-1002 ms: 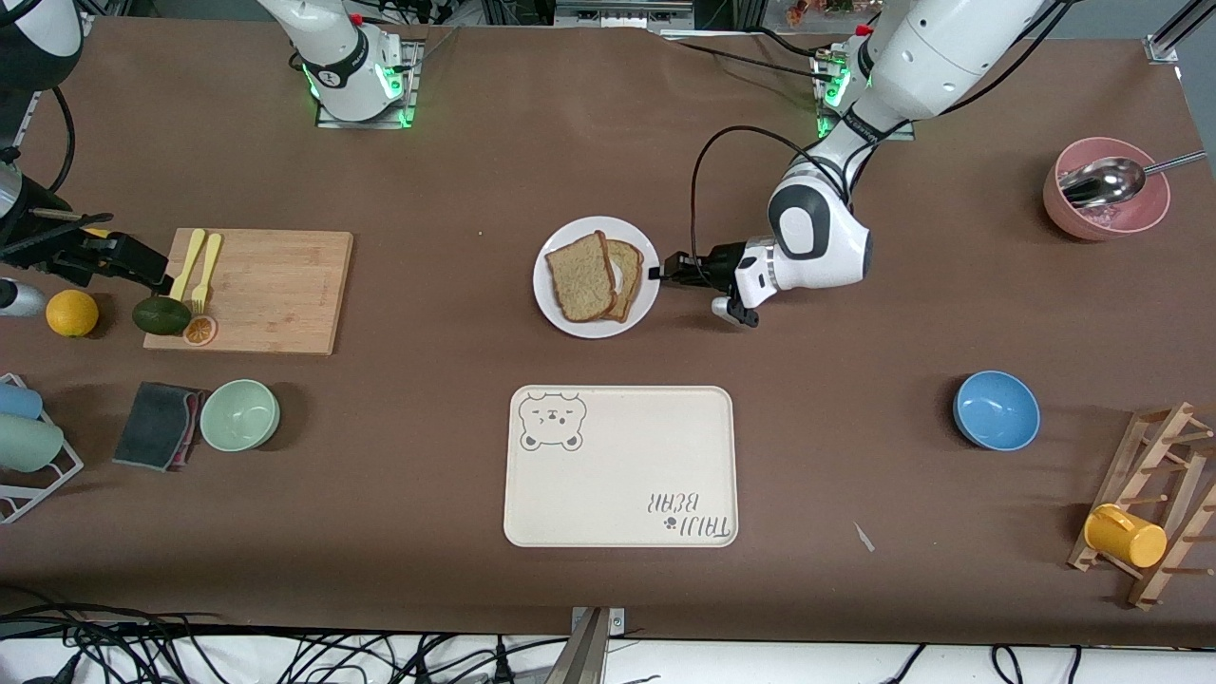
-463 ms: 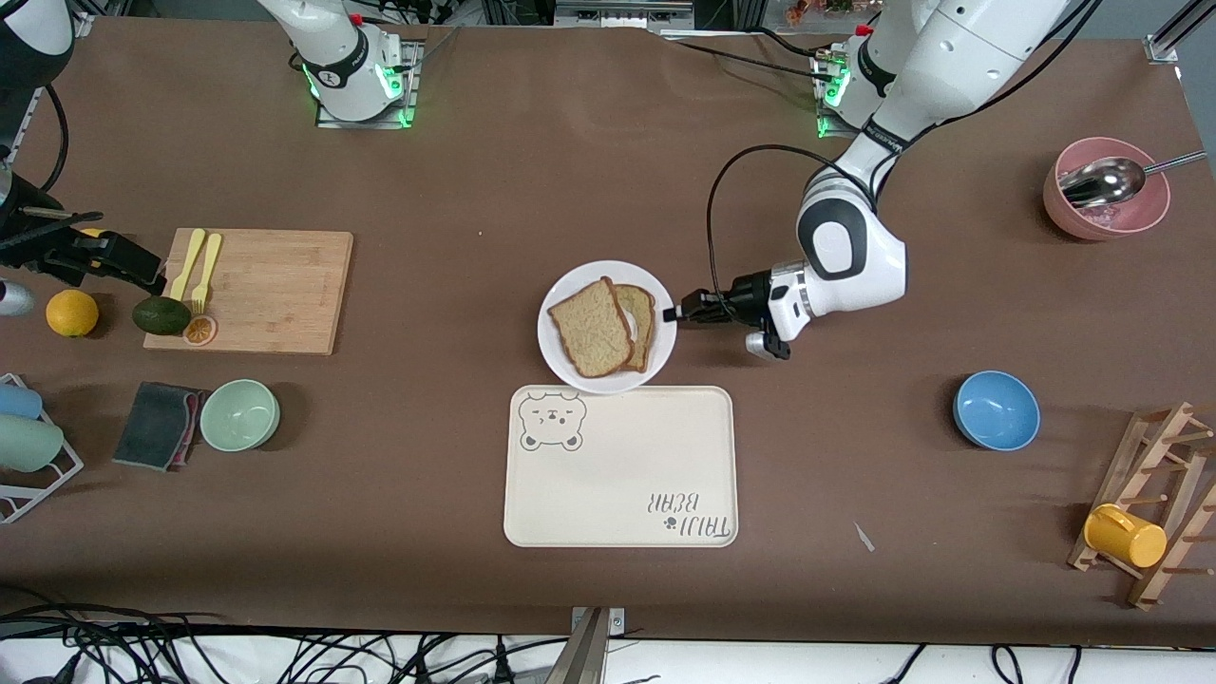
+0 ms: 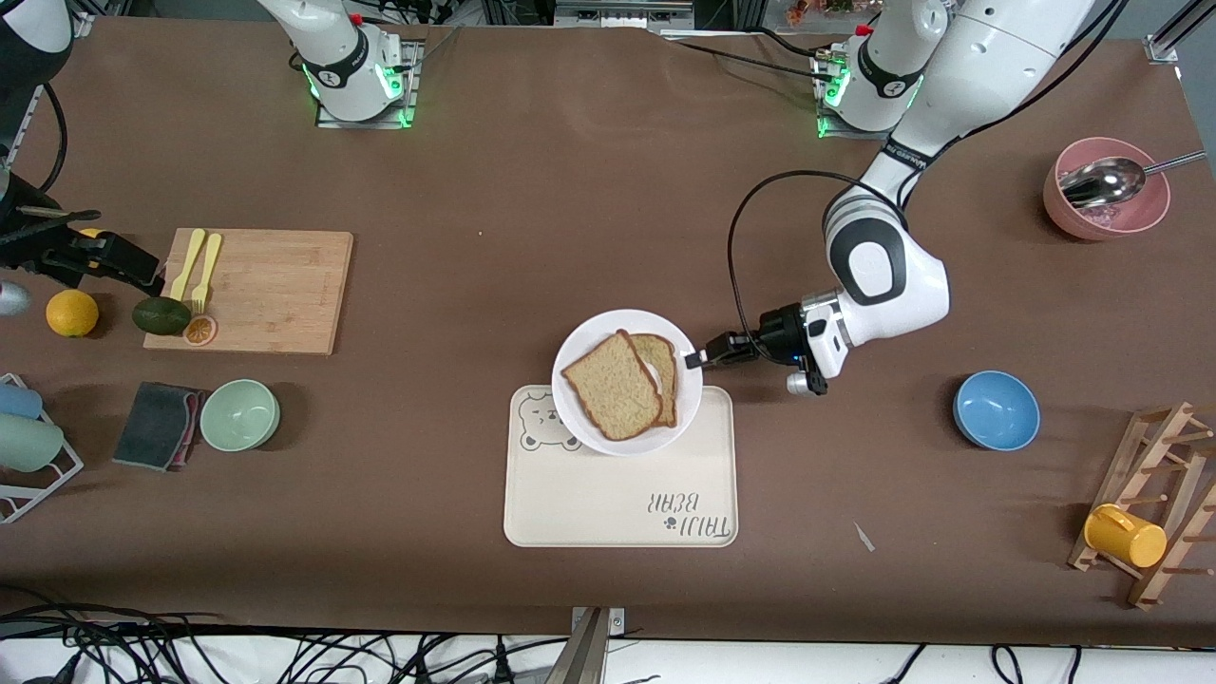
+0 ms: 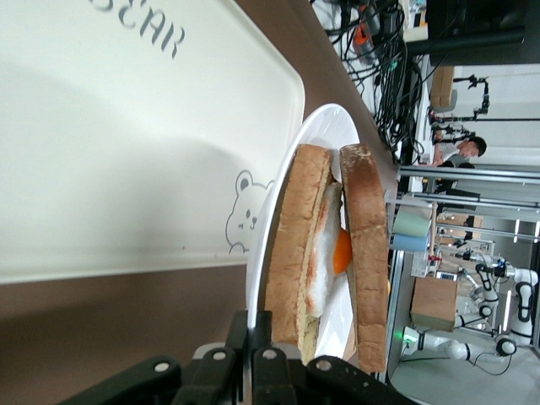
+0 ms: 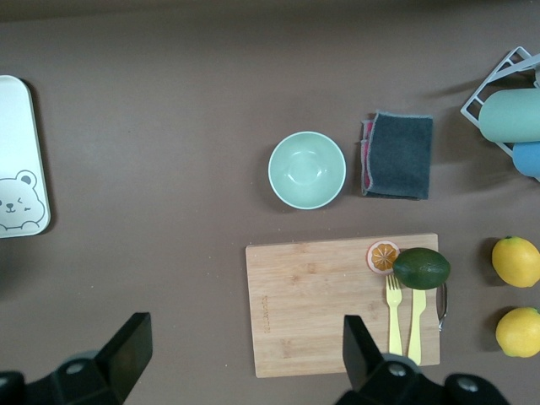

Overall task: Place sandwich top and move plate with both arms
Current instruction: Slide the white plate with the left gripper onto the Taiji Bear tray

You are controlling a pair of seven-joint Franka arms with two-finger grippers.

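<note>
Now left claw [image 3: 698, 360] grips plate [image 3: 585, 347] over tray [image 3: 617, 508]

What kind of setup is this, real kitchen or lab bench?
Most likely a robotics lab bench staged as a kitchen. Two arm bases are bolted onto a brown-covered table, loose cables hang along its edge, and the left wrist view shows more robot arms and equipment racks in the room.

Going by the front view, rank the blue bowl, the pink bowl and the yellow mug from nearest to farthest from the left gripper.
From the left gripper, shut on the plate:
1. Blue bowl, toward the left arm's end.
2. Pink bowl, by the left arm's base side.
3. Yellow mug, on the wooden rack.
</note>
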